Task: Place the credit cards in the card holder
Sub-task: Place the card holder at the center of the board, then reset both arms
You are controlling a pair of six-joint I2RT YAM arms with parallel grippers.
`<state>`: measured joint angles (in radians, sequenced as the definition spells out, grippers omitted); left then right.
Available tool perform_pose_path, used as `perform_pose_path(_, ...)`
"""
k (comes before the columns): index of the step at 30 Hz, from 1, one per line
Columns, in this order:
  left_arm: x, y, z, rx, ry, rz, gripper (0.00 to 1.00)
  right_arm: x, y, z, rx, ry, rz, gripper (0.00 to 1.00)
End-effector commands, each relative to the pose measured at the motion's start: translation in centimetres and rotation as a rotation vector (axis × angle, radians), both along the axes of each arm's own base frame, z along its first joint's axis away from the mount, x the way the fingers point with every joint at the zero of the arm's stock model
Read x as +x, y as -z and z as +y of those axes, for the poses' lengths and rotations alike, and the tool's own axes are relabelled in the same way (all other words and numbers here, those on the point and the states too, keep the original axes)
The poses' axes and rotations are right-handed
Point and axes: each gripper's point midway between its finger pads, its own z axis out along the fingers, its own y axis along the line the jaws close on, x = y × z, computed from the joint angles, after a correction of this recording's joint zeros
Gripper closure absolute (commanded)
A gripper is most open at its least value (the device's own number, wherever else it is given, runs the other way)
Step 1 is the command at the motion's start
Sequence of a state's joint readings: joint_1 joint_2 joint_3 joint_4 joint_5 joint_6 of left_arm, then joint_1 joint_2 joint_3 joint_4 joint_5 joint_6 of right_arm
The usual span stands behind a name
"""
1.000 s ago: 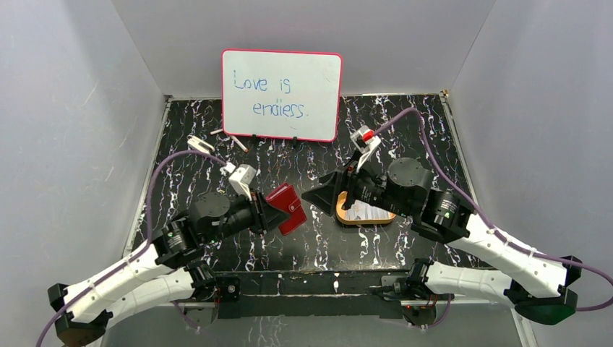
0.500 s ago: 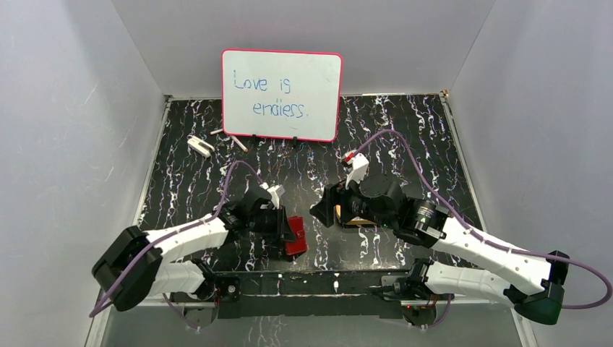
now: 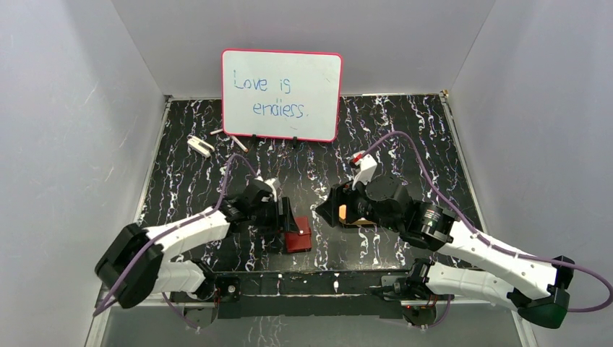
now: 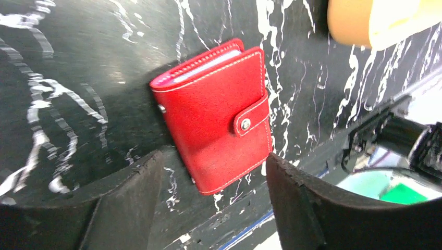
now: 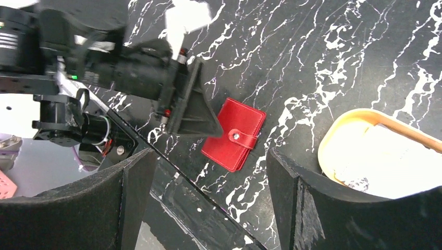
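With my left gripper (image 4: 211,167) and right gripper (image 5: 209,154) both spread empty, the wallet (image 4: 213,120) lies snapped shut by the near edge, the cards (image 5: 385,156) seemingly untouched in the tray (image 5: 333,136).

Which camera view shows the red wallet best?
The left wrist view: the wallet is large, central and closed, with its snap clear. The right wrist view shows it smaller; the top view shows only a small red patch.

Closed card holder (image 5: 234,141) near tray (image 5: 323,143)
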<state>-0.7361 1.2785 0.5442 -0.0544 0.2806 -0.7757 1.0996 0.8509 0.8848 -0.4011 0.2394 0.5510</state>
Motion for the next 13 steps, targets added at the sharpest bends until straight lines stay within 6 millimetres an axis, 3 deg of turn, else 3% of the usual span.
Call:
perform_pose_path(1, 2.0, -2.8, 3.9, 0.157, -0.161, -0.115, 0.15, 0.9, -1.6, -0.9, 0.025, 0.062, -0.044, 0.14)
perform_pose_path(3, 2.6, -4.5, 5.1, 0.176, -0.243, -0.152, 0.09, 1.2, -1.8, -1.3, 0.027, 0.086, -0.056, 0.13)
perform_pose_path(8, 3.5, -7.3, 7.1, 0.190, -0.361, -0.233, 0.10, 2.6, -2.7, -3.1, 0.075, 0.219, -0.090, 0.10)
perform_pose_path(13, 3.7, -9.1, 7.6, 0.149, -0.371, -0.307, 0.09, 3.5, -3.1, -4.6, 0.116, 0.320, -0.104, 0.03)
